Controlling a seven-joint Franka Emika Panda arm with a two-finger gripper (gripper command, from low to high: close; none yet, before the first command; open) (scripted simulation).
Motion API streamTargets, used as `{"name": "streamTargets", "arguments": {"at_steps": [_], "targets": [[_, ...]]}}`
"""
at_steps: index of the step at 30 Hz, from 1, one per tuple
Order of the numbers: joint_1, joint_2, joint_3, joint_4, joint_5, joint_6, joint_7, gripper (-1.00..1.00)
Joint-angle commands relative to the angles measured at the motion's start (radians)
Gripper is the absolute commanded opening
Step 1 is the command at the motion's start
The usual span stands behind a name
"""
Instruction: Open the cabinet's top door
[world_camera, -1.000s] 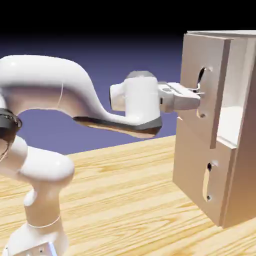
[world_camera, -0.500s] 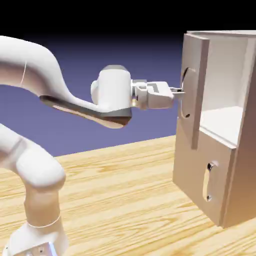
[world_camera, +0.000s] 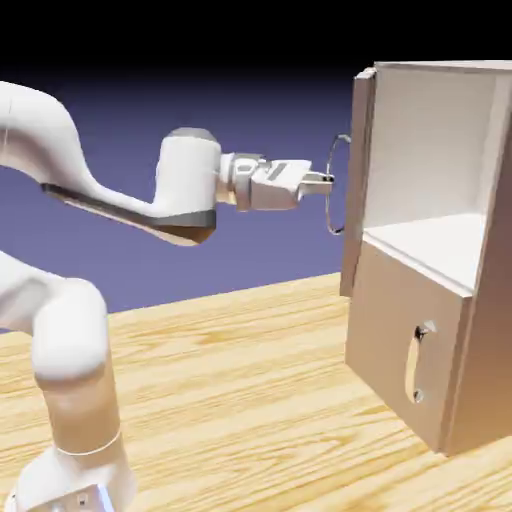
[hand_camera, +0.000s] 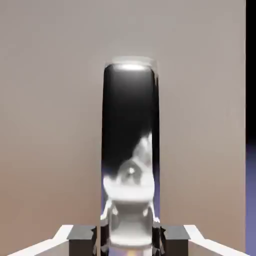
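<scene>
Hand (world_camera: 328, 181) clamped on long curved silver handle (world_camera: 338, 186); tall beige-tan top door (world_camera: 357, 180) swung wide since a second ago, pale interior exposed, task nearly done.

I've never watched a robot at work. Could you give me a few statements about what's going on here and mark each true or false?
1. The top door is swung wide open. True.
2. The gripper is closed on the top door's handle. True.
3. The bottom door is open too. False: it is shut.
4. The upper compartment holds a cup. False: nothing shows inside it.
5. The cabinet stands on a wooden table. True.
</scene>
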Motion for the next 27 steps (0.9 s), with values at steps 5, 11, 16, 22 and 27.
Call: {"name": "streamTargets", "arguments": {"at_steps": [5,11,16,22,27], "targets": [[0.027,-0.019,0.139,0.000,0.222,-0.186,-0.076,-1.00],[0.031,0.026,0.331,0.072,0.449,-0.447,-0.115,-1.00],[-0.017,0.107,0.497,0.184,0.589,-0.664,-0.117,-1.00],[-0.144,0.232,0.711,0.362,0.701,-0.919,-0.096,-1.00],[-0.290,0.322,0.892,0.506,0.752,-1.093,-0.074,-1.00]]}}
